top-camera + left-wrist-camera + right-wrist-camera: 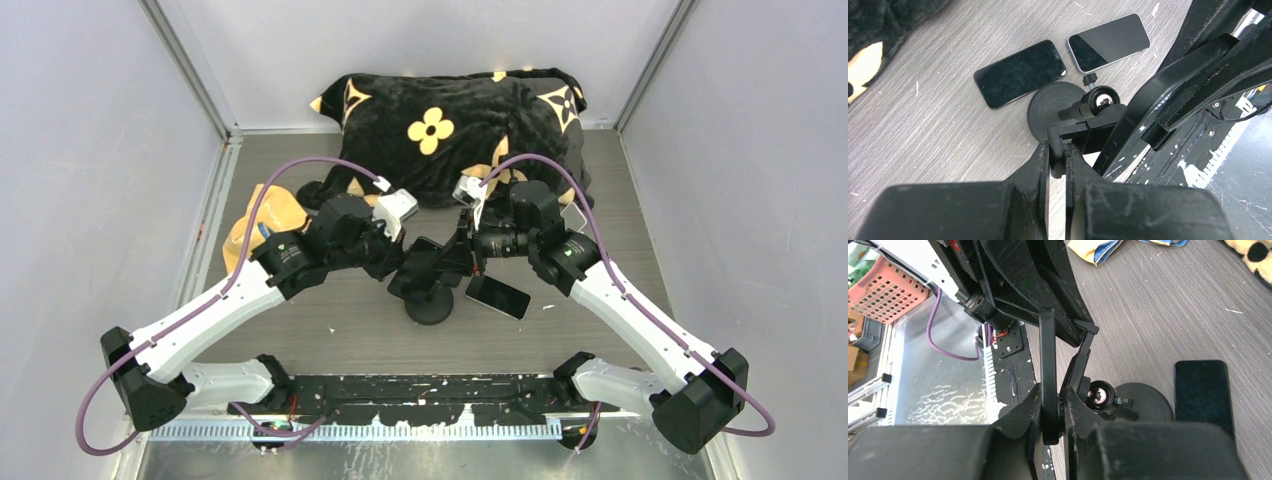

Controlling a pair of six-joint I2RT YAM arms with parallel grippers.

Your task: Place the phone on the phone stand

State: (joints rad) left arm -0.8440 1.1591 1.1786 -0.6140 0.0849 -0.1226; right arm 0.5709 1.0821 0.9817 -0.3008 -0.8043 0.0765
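Evidently the job is in its last stretch but not finished: both arms meet right above the round base (pixel 430 308) of the phone stand (pixel 1083 106), and the phone (pixel 1046 350) is up off the table (pixel 923 130), not yet sitting in the stand by itself. The left gripper (pixel 1057 152) has its jaws nearly together, pinching a thin black bracket at the top of the stand, just above the shiny ball joint (pixel 1100 101) that rises at a slant from the base. I read this as bracing the holder. The right gripper (pixel 1050 407) is closed narrowly on a thin black slab seen edge-on, which I take for the phone. It stands roughly upright over the base, touching or very close to the stand's bracket arm, though I cannot tell whether it is seated in the cradle, since the arms hide where the two meet. Two other handsets lie flat on the table near the base, on its far side as the left wrist camera sees it: a dark handset (pixel 1020 74) with one corner right beside the rim of the base, and a silver-edged handset (pixel 1109 42) a little past it. What seems left is to settle the phone fully into the cradle, release both grips, and draw the arms back so that it rests there unsupported.
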